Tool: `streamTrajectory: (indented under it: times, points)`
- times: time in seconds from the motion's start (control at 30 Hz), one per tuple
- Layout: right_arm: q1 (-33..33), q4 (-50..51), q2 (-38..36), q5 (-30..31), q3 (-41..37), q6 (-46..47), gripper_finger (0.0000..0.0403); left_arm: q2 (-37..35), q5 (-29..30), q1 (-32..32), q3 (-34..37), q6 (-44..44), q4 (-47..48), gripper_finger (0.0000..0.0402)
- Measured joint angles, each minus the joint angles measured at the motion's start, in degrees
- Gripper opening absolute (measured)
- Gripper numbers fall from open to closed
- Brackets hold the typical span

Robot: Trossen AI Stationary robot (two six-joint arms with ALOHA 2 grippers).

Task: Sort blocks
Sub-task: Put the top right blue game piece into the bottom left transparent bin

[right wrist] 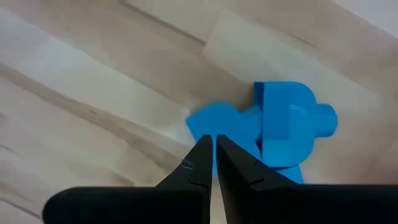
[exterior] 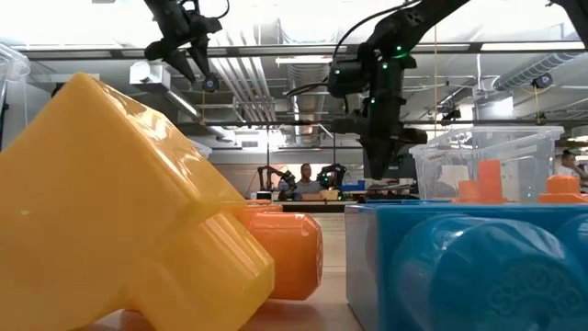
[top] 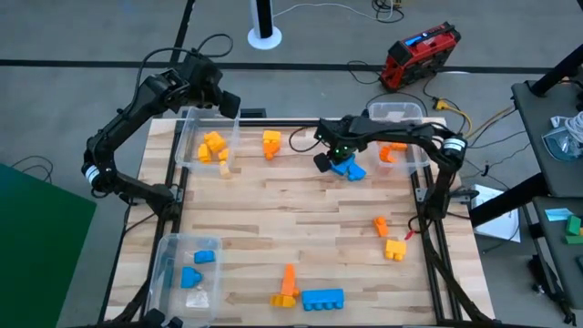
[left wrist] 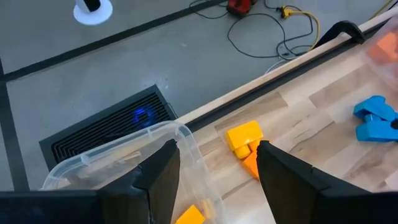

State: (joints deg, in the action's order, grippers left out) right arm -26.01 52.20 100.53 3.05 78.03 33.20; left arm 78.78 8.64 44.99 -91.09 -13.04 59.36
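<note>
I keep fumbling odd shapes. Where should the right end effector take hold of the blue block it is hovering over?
Probably across the blue block at its rounded body, coming straight down from above. It lies flat on the bare wood table, and its peg sticks out sideways. The right end effector looks nearly closed, so it would have to open first.

Pale striped wood surface [top: 301,246], blue block [right wrist: 280,134] under black right tool [right wrist: 214,152], yellow blocks [top: 214,148] in clear bin [top: 185,150], red case [top: 420,55] on grey floor [top: 82,36]

Right gripper [right wrist: 214,163] closed (left [left wrist: 217,171] apart)
</note>
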Motion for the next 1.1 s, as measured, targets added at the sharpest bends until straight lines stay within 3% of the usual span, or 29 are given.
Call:
streamTrajectory:
  times: [0.77,1.0,1.1]
  points:
    - [6.9,-0.3,4.2,4.0,0.5,0.4,0.0012,0.0,1.4,0.0,0.0,-0.4,-0.4,0.0190]
    - [6.9,0.2,3.9,13.2,1.3,0.8,0.0012,0.0,1.3,0.0,0.0,-1.0,-0.4,0.0190]
    - [6.6,0.1,4.1,14.1,1.0,0.7,0.0012,0.0,1.3,0.0,0.0,-1.0,-0.4,0.0190]
